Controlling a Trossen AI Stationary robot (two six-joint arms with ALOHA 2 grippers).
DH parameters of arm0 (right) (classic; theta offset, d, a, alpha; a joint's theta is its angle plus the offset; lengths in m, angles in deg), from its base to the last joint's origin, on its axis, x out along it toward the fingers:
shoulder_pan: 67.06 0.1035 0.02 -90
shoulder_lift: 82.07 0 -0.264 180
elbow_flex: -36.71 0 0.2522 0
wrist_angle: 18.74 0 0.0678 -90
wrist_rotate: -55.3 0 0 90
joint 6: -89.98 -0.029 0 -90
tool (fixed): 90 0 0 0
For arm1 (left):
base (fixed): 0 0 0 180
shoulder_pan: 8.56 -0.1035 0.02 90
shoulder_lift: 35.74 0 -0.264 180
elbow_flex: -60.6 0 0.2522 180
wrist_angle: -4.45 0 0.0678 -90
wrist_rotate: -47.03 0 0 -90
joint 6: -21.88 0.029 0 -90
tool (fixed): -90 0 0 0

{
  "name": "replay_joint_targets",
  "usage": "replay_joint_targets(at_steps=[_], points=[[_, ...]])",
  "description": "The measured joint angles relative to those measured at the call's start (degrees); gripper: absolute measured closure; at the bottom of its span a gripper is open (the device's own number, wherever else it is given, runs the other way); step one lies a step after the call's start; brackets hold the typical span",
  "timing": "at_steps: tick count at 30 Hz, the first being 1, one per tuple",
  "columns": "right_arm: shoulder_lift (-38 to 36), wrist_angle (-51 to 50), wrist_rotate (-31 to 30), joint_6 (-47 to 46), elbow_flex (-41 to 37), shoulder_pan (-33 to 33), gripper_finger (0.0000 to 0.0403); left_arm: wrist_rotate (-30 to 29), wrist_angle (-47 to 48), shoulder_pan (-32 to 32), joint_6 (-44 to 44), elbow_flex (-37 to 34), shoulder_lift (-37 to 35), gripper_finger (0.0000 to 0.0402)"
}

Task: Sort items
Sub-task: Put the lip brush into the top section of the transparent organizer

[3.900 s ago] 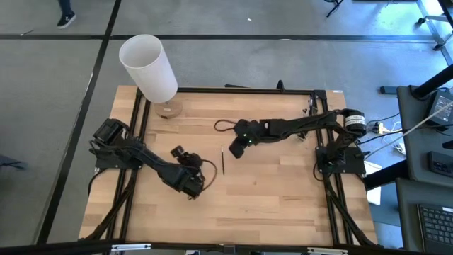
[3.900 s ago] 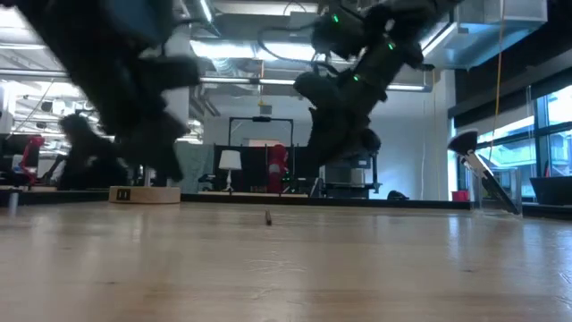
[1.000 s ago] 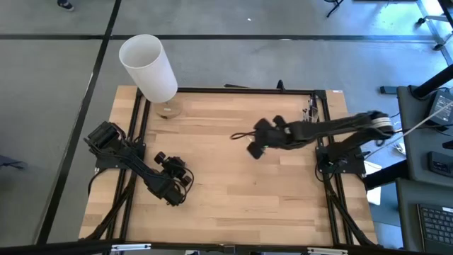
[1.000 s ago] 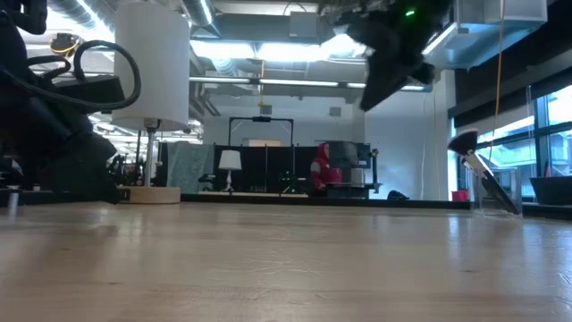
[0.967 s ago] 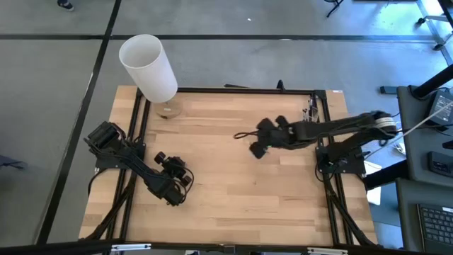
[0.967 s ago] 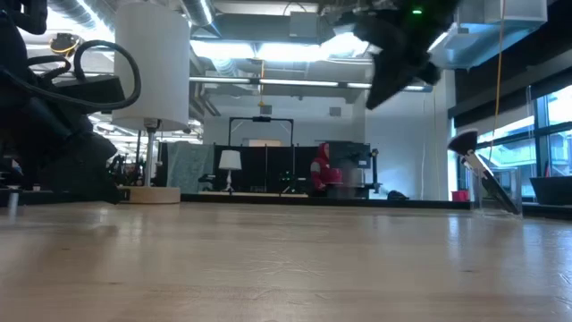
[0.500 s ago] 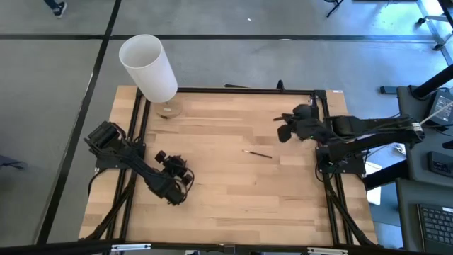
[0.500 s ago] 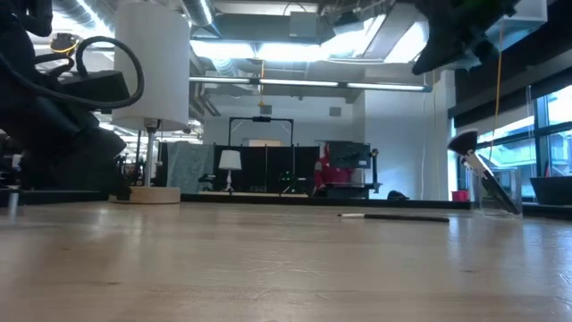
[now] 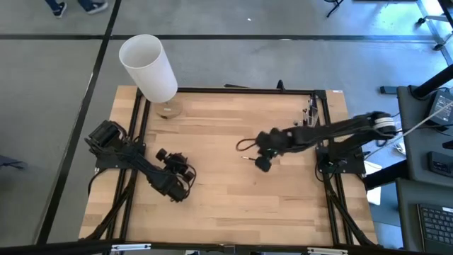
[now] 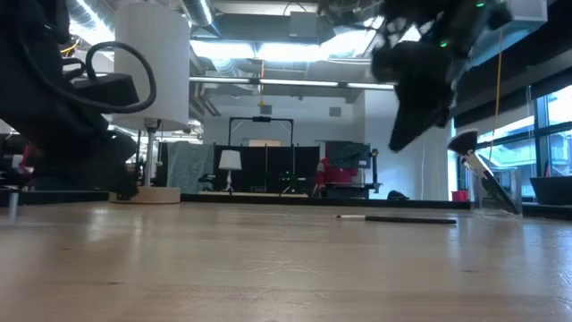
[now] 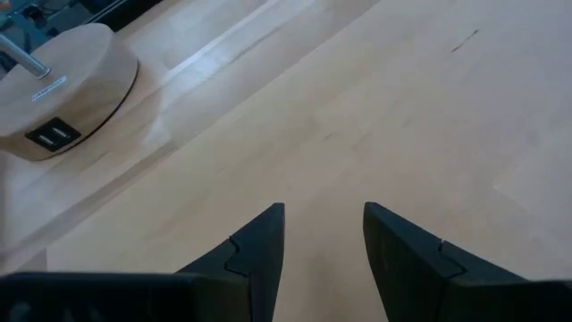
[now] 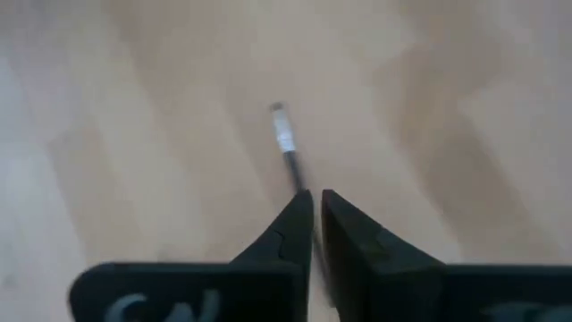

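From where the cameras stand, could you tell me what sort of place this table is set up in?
Probably an open-plan robotics lab or workshop: a framed wooden table on a bare grey floor, exposed ceiling ducts and strip lights in the low view, and a keyboard at a workstation beside it.

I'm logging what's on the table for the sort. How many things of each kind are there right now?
Brushes: 1
White cylinders on a stand: 1
Clear holders with items inside: 1
Total: 3
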Motion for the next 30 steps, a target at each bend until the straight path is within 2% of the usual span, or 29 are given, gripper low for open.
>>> replay_joint_targets(at_steps=[4,8,11,14,20,25,30], points=[[9.0,0.0,6.0,4.6,5.1,0.0,0.0347,0.0,-1.6,-0.8,2.6,0.0,0.0,0.0254],[17.3,-4.3,6.2,8.2,11.4,0.0,0.0316,0.1,-4.0,-1.0,5.5,0.0,0.0,0.0254],[23.5,-9.3,6.2,11.1,16.7,0.0,0.0309,0.7,-5.2,-0.9,6.9,0.0,0.0,0.0254],[29.0,-14.5,6.2,13.3,21.1,0.0,0.0312,1.6,-5.3,-0.4,7.1,0.0,0.0,0.0254],[35.7,-18.3,6.3,17.2,26.6,0.0,0.0324,1.7,-5.2,0.2,7.1,0.0,0.0,0.0254],[37.8,-18.5,6.2,19.2,27.4,0.0,0.0337,1.7,-5.2,0.2,7.1,0.0,0.0,0.0254],[39.1,-18.0,6.1,19.1,26.8,-0.1,0.0369,1.7,-5.2,0.2,7.1,0.0,0.0,0.0254]])
